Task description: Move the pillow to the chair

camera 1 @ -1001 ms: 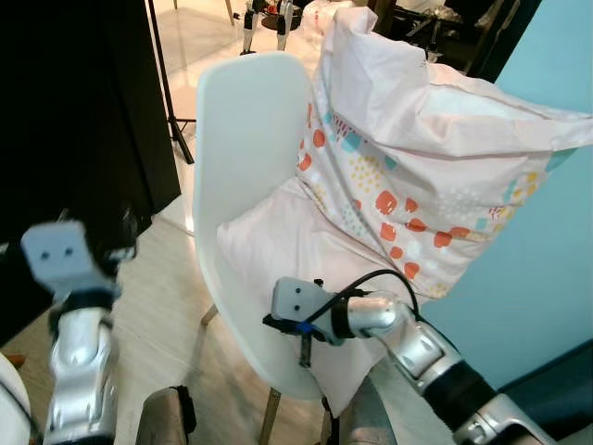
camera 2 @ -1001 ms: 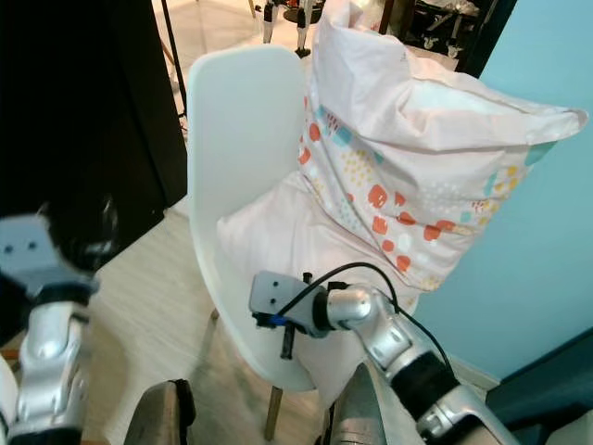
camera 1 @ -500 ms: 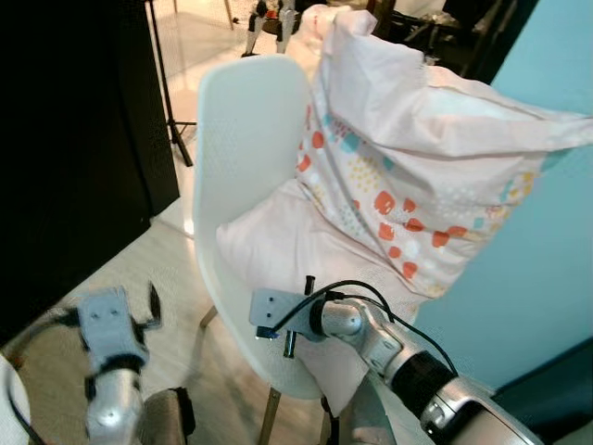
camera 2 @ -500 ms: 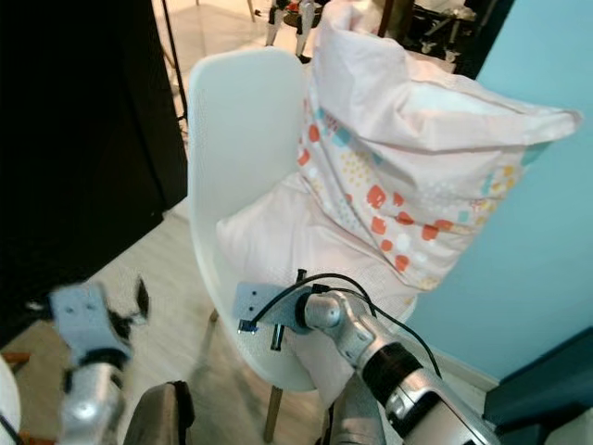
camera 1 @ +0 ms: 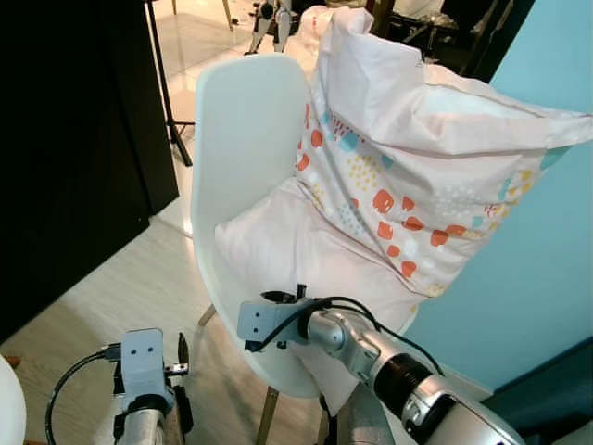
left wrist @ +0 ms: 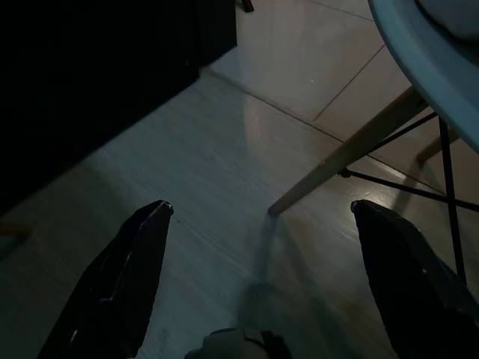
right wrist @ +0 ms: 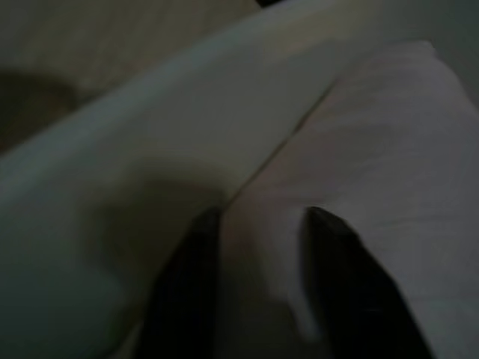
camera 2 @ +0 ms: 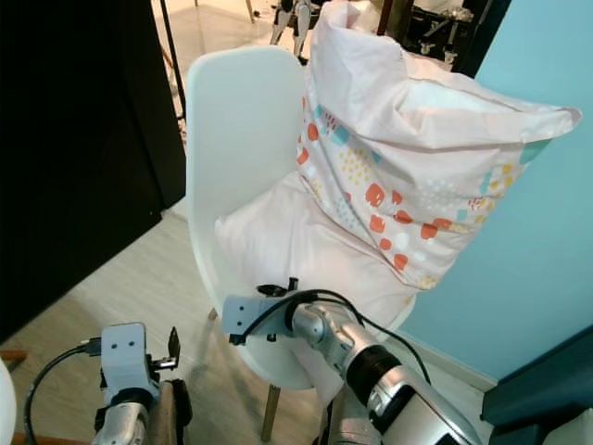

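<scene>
Pillow sits on chair, right gripper at its front edge, left arm dropped low.

Left gripper (left wrist: 262, 277), low beside the white moulded plastic chair (camera 1: 246, 139), hangs over pale wood floor (left wrist: 224, 187) with black fingers (left wrist: 120, 284) spread wide, holding nothing; a second ago it was raised and blurred at chair-seat height, so it has come down. Big pale pink pillow with orange and teal dots (camera 1: 408, 158) rests on the chair seat, leaning against the backrest. Looks light, soft, floppy; best pinched at a corner or hem. Right gripper (right wrist: 258, 247) at the chair's front rim, fingers (right wrist: 340, 269) slightly apart astride a fold of pillow fabric; it has slid leftward along the rim.
</scene>
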Motion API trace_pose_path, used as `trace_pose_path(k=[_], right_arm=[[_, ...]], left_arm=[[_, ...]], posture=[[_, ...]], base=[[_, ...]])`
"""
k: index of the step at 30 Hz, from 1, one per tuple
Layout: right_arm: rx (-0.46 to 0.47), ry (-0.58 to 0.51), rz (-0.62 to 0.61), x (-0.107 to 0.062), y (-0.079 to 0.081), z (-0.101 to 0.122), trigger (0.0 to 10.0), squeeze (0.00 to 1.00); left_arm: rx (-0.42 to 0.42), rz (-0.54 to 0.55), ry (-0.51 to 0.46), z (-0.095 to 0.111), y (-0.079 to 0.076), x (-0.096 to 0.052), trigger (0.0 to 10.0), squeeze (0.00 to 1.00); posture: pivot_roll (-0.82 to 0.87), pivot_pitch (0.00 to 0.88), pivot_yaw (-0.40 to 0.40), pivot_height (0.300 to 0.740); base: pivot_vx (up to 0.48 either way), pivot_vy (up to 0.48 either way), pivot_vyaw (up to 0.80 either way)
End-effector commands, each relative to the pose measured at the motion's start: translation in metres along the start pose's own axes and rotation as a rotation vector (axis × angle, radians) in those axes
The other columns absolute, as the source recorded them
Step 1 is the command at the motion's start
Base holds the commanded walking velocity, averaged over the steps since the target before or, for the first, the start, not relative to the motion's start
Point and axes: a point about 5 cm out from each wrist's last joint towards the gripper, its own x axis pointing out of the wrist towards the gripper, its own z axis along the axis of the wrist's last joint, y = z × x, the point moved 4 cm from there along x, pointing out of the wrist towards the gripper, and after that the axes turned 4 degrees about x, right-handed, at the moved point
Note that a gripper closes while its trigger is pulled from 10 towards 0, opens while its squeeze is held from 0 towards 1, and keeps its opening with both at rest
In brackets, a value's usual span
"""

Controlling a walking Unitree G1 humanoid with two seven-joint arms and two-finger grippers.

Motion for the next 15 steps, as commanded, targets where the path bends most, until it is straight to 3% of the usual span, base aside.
trace_pose_path(k=[1, 4, 5, 6, 7, 15], right_arm=[[-0.019, 0.054, -0.009, -0.001, 0.0, -0.012, 10.0, 1.0], [-0.043, 0.106, -0.051, -0.002, -0.005, -0.022, 10.0, 1.0], [-0.058, 0.116, -0.082, -0.003, -0.009, -0.025, 10.0, 0.45], [-0.07, 0.122, -0.104, -0.003, -0.012, -0.026, 10.0, 0.45], [-0.081, 0.121, -0.134, -0.004, -0.017, -0.027, 10.0, 0.0], [-0.109, 0.17, -0.183, -0.004, -0.024, -0.034, 10.0, 0.0]], left_arm=[[0.003, -0.014, -0.012, -0.001, -0.005, -0.003, 10.0, 0.0], [0.002, -0.024, -0.02, 0.0, -0.008, -0.003, 10.0, 0.0], [0.002, -0.028, -0.024, 0.0, -0.01, -0.002, 10.0, 0.0], [0.001, -0.033, -0.029, 0.001, -0.011, -0.002, 10.0, 0.0], [0.002, -0.041, -0.037, 0.003, -0.013, -0.001, 10.0, 0.0], [0.017, -0.072, -0.109, 0.02, -0.022, 0.007, 10.0, 0.0]], posture=[[0.03, 0.139, -0.154, 0.553], [0.03, 0.137, -0.157, 0.553], [0.03, 0.135, -0.159, 0.553], [0.03, 0.133, -0.159, 0.553], [0.03, 0.132, -0.161, 0.553], [0.03, 0.123, -0.167, 0.553]], base=[[0.0, 0.0, 0.0], [0.0, 0.0, 0.0], [0.0, 0.0, 0.0], [0.0, 0.0, 0.0], [0.0, 0.0, 0.0], [0.0, 0.0, 0.0]])
